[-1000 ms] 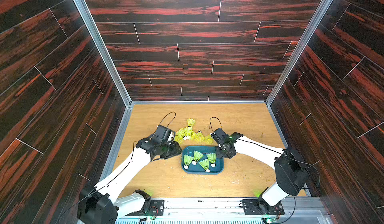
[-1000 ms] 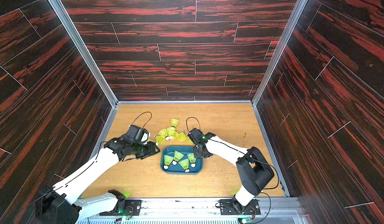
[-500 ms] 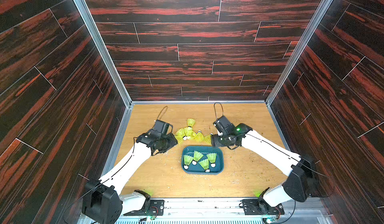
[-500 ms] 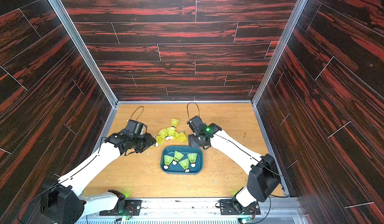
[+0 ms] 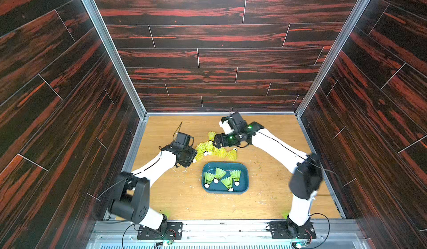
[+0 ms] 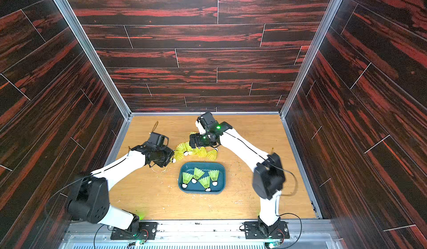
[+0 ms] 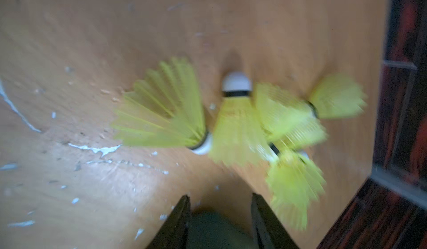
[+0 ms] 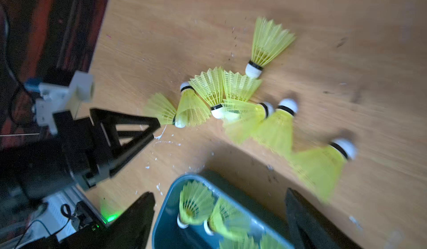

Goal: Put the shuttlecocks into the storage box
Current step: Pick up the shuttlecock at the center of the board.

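Bench note: I see the wooden tabletop carrying the storage box at centre, loose shuttlecocks heaped at its 12 o'clock, and pale flecks scattered around.

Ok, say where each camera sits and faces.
Top views: high over the table on the robot's side, looking down on left arm, right arm, storage box, loose shuttlecocks.
Left wrist: on the left arm, facing loose shuttlecocks; left gripper shows.
Right wrist: on the right arm, facing shuttlecocks and box; right gripper and left gripper show.
Shared: all see loose shuttlecocks.
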Available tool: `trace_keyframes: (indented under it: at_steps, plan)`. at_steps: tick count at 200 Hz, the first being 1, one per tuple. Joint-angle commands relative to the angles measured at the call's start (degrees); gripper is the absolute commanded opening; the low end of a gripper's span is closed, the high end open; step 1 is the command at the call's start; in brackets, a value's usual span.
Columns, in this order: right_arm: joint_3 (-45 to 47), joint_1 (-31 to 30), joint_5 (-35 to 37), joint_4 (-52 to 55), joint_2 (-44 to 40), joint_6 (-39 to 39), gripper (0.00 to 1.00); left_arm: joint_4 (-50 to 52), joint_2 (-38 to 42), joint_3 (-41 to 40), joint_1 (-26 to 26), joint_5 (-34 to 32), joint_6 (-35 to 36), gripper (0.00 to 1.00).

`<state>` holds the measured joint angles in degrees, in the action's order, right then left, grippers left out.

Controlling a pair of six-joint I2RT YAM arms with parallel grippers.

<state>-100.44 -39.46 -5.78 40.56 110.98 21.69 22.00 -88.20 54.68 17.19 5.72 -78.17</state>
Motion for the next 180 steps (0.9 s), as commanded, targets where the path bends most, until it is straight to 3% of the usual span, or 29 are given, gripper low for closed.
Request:
trace_keyframes:
  at_steps: [1, 31, 66, 180]
  plan:
    - [-3.4, 0.6, -3.1, 1.1, 2.9, -1.5, 0.91, -1.3, -0.2, -1.2, -0.2, -4.7, -9.3, 0.45]
    - [-5.4, 0.9, -3.8, 1.4, 4.9, -1.8, 0.91, 0.6, -1.2, -1.0, -0.2, -8.1, -14.6, 0.42]
    - [-5.8, 1.2, -4.9, 1.0, 6.2, -2.1, 0.90, -2.1, -3.5, -1.8, -0.2, -7.5, -17.6, 0.42]
    - [-4.1, 2.0, -5.3, 0.2, 5.7, -2.6, 0.90, -3.2, -11.8, 1.7, 1.1, -5.5, -20.0, 0.44]
